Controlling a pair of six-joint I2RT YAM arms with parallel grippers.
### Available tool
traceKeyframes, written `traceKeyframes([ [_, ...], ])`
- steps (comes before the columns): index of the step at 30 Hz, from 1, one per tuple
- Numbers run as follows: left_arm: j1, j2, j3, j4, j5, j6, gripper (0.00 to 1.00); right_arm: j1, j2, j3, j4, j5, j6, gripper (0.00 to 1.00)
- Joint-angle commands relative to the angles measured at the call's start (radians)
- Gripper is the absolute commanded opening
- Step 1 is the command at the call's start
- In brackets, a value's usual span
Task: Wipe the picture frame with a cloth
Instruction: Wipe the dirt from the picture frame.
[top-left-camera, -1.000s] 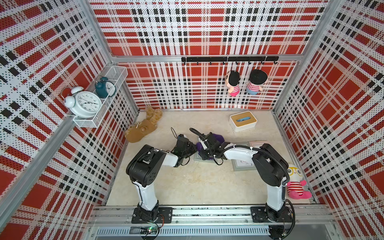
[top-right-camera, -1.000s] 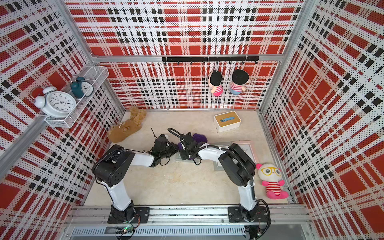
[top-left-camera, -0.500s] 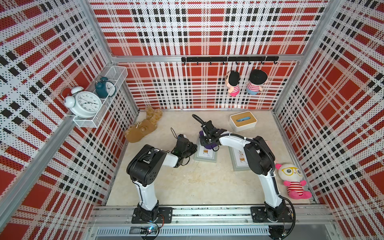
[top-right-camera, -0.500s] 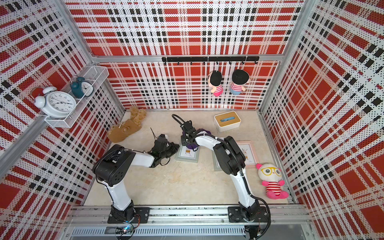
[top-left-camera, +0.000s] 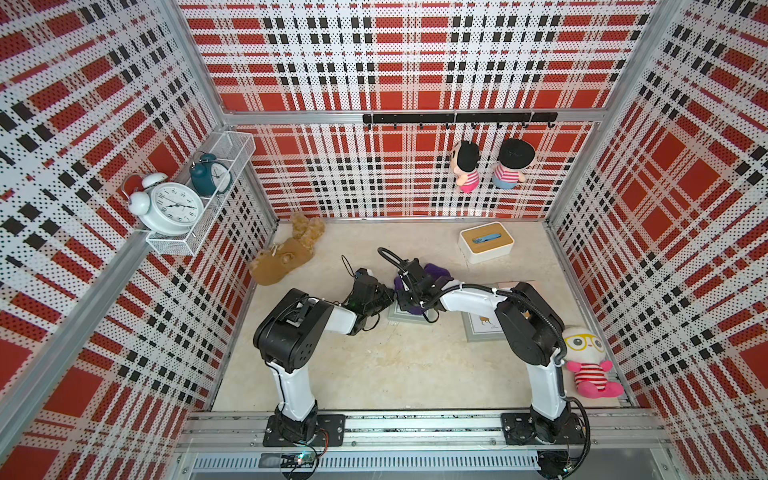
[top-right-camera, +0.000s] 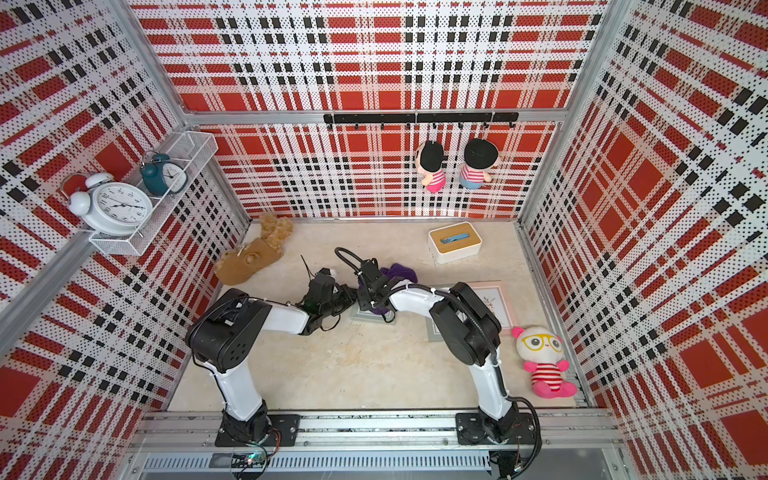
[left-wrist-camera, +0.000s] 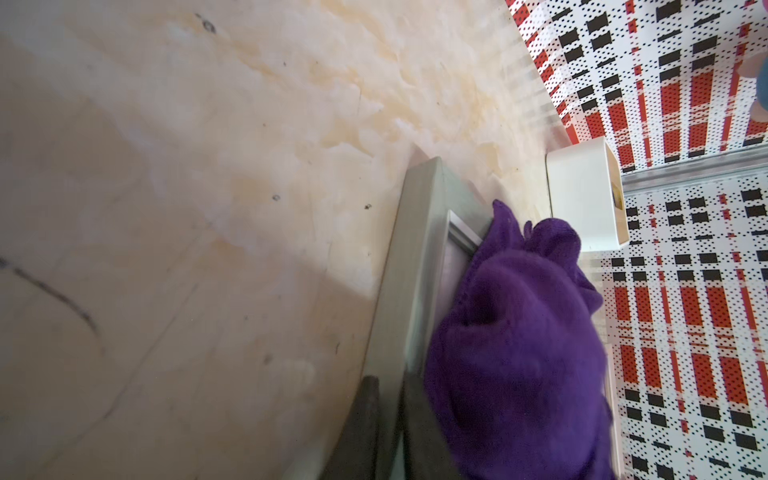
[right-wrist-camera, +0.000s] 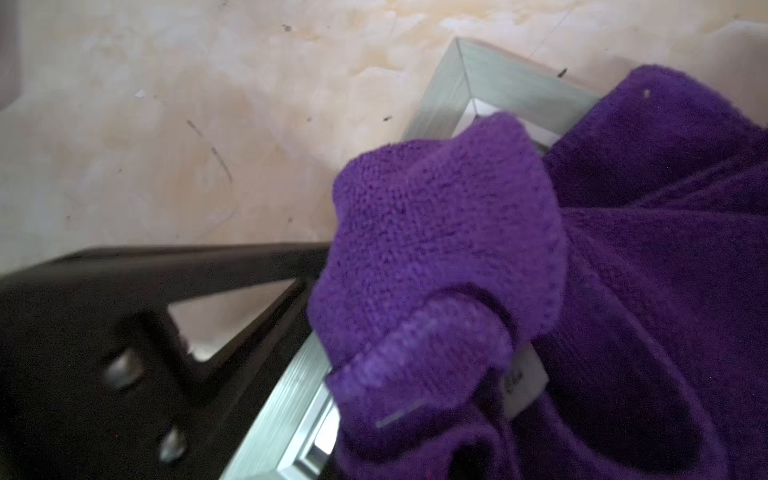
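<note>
A grey-green picture frame (top-left-camera: 404, 318) (top-right-camera: 365, 319) lies flat mid-table. My left gripper (top-left-camera: 381, 296) (top-right-camera: 348, 297) is shut on its left rim; in the left wrist view the dark fingers (left-wrist-camera: 368, 415) pinch the frame's rim (left-wrist-camera: 415, 257). The purple cloth (top-left-camera: 436, 272) (top-right-camera: 402, 272) is bunched on top of the frame, with my right gripper (top-left-camera: 409, 293) (top-right-camera: 372, 296) shut on it. In the right wrist view the cloth (right-wrist-camera: 457, 249) with its white tag (right-wrist-camera: 525, 382) covers most of the frame (right-wrist-camera: 490, 79) and hides my own fingertips.
A second grey frame (top-left-camera: 482, 330) and a pink frame (top-right-camera: 496, 303) lie under the right arm. A white box with a wooden lid (top-left-camera: 486, 243) stands at the back right. A brown plush toy (top-left-camera: 286, 257) lies back left. A white doll (top-left-camera: 586, 357) sits at the right wall.
The right gripper swept the cloth toward the back of the frame, then came forward over it again. The left gripper has stayed clamped on the rim.
</note>
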Motion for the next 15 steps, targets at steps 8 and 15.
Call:
traceKeyframes([
  [8, -0.012, 0.070, -0.039, -0.267, 0.012, 0.020, 0.15, -0.143, 0.084, 0.256, -0.241, 0.072, -0.025, 0.00],
  [15, -0.020, 0.054, -0.012, -0.291, 0.018, 0.037, 0.15, -0.165, -0.195, -0.010, -0.180, 0.080, 0.016, 0.00],
])
